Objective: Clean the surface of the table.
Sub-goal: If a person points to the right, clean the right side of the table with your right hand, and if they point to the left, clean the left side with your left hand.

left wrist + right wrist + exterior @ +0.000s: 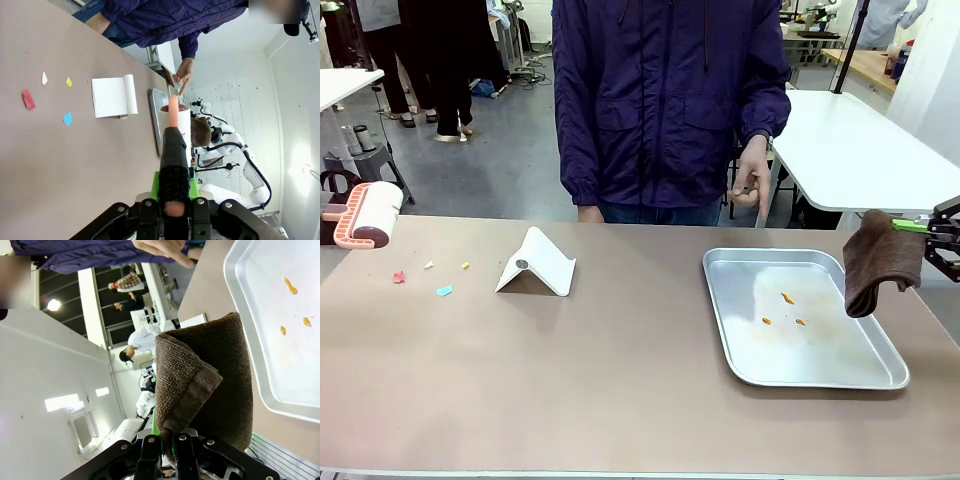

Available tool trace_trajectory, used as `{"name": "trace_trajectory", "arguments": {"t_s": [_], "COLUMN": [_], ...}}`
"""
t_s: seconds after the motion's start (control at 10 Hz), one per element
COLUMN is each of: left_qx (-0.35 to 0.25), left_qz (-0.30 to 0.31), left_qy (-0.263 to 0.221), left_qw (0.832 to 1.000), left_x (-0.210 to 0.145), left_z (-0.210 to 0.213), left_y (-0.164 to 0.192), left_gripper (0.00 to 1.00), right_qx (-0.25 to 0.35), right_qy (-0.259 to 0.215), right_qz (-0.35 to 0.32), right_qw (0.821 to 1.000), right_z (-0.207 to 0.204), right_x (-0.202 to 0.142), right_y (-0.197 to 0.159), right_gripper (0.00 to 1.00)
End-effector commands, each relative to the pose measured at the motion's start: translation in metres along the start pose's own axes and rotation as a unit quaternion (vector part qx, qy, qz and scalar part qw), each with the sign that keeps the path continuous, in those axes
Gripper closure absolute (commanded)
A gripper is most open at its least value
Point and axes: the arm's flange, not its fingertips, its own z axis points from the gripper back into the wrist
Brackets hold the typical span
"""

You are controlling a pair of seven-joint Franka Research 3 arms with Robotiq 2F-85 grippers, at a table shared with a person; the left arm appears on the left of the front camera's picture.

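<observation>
okay, the beige counter (620,390) stretches wide across the front view, with the person (660,100) standing at its far edge, one hand (750,182) hanging down with a finger pointing at the surface.

over at the counter's left edge, the left gripper (174,187) is clenched tight on the dark handle of a lint roller (368,212), and the white roll on its pink frame sits right at the far-left corner. just inside that corner lie small paper scraps (444,291): red, white, yellow and blue, loosely spread and apart from each other. a white folded card (536,265) stands like a little tent further in, left of the middle, near the far edge.

now the right side: a metal tray (720,300) rests flat on the counter close to the right edge, with a few orange spots (786,297) on its floor. the right gripper (932,228) comes in over the right edge, clamped on the top of a brown cloth (878,262). the cloth droops down from the green pads, folded over itself, beside the tray's far-right corner; whether its lower end touches the rim, i cannot tell.
</observation>
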Motion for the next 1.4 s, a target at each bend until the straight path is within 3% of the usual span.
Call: {"name": "trace_trajectory", "arguments": {"t_s": [0.0, 1.0, 1.1, 1.2, 1.3], "left_qx": [0.002, 0.002, 0.002, 0.002, 0.002], "left_qz": [0.006, 0.006, 0.006, 0.006, 0.006], "left_qy": [0.001, 0.001, 0.001, 0.001, 0.001], "left_qw": [1.0, 1.0, 1.0, 1.0, 1.0], "left_x": [0.002, 0.002, 0.002, 0.002, 0.002], "left_z": [0.001, 0.001, 0.001, 0.001, 0.001], "left_y": [-0.004, -0.004, -0.004, -0.004, -0.004], "left_gripper": [0.83, 0.83, 0.83, 0.83, 0.83], "right_qx": [0.001, 0.001, 0.0, -0.057, -0.096], "right_qy": [0.002, 0.002, 0.0, 0.01, -0.016], "right_qz": [0.001, 0.001, 0.0, 0.034, 0.069], "right_qw": [1.0, 1.0, 1.0, 0.998, 0.993], "right_z": [-0.001, -0.001, 0.0, -0.009, -0.018], "right_x": [-0.002, -0.002, 0.0, 0.003, 0.005], "right_y": [0.001, 0.001, 0.0, 0.002, 0.008], "right_gripper": [1.0, 1.0, 0.93, 0.93, 0.93]}}
